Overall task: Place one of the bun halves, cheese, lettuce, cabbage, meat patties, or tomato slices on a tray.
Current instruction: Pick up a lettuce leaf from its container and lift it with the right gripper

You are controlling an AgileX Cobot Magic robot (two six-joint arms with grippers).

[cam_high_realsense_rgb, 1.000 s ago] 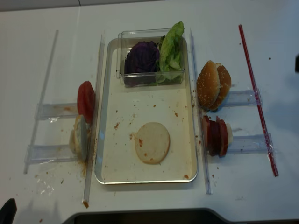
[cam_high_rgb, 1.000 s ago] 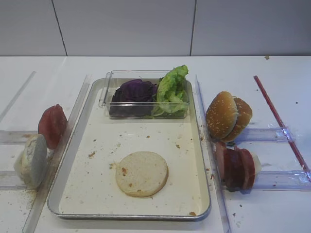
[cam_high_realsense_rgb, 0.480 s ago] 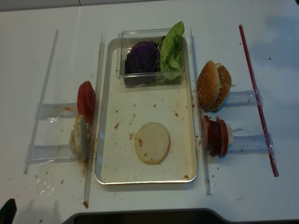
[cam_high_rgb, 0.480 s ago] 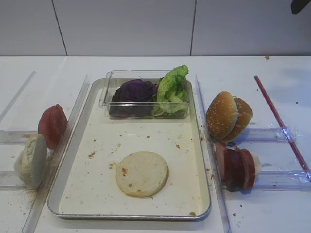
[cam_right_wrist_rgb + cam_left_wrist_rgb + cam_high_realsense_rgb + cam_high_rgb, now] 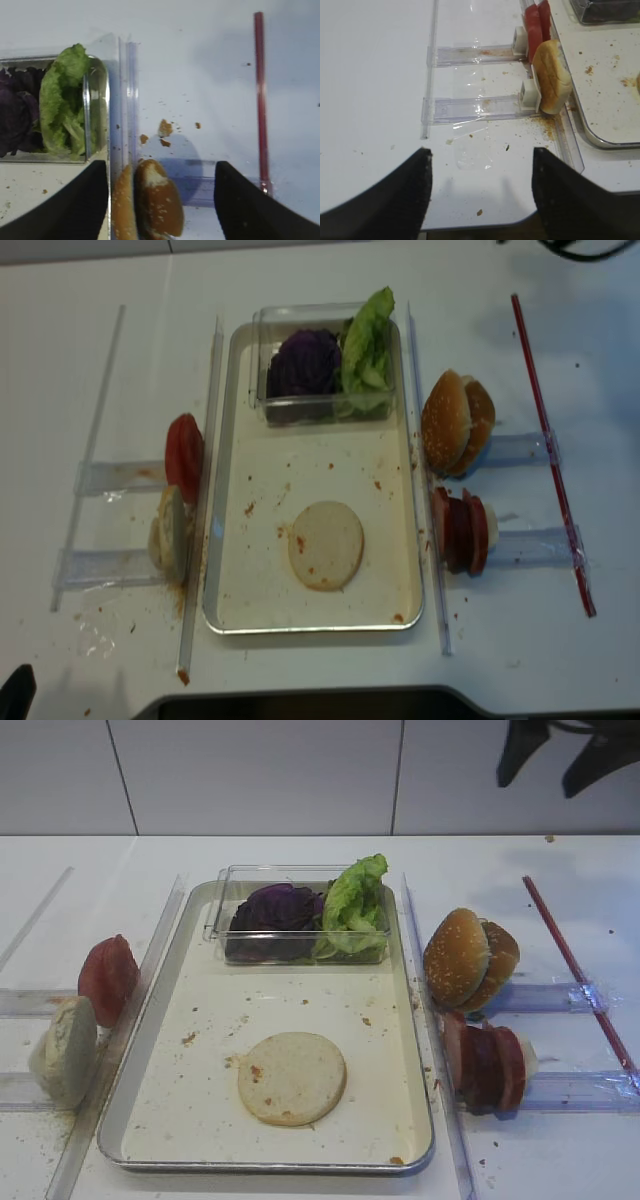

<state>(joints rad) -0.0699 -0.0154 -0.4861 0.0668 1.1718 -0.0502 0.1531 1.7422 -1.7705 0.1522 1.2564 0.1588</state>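
Observation:
The silver tray (image 5: 160, 982) lies mid-table with a flat pale bun disc (image 5: 292, 1077) on its floor. At its far end a clear box holds the purple cabbage (image 5: 277, 908) and the lettuce (image 5: 355, 905). Two sesame bun halves (image 5: 468, 958) stand on edge in a rack to the right of the tray. My right gripper (image 5: 555, 760) hangs open high above the table's far right. In the right wrist view it (image 5: 161, 167) straddles the bun halves (image 5: 155, 200) from above with nothing held. My left gripper (image 5: 481, 152) is open and empty over the near left edge.
Reddish slices (image 5: 485, 1065) stand in a second rack at the right. On the left racks stand a tomato slice (image 5: 107, 978) and a pale bun piece (image 5: 68, 1048). A red straw (image 5: 575, 970) lies far right. Clear rails flank the tray. Crumbs are scattered about.
My right gripper has come into the exterior view at the top right, moving leftward and in over the table. The food and the left gripper have not moved.

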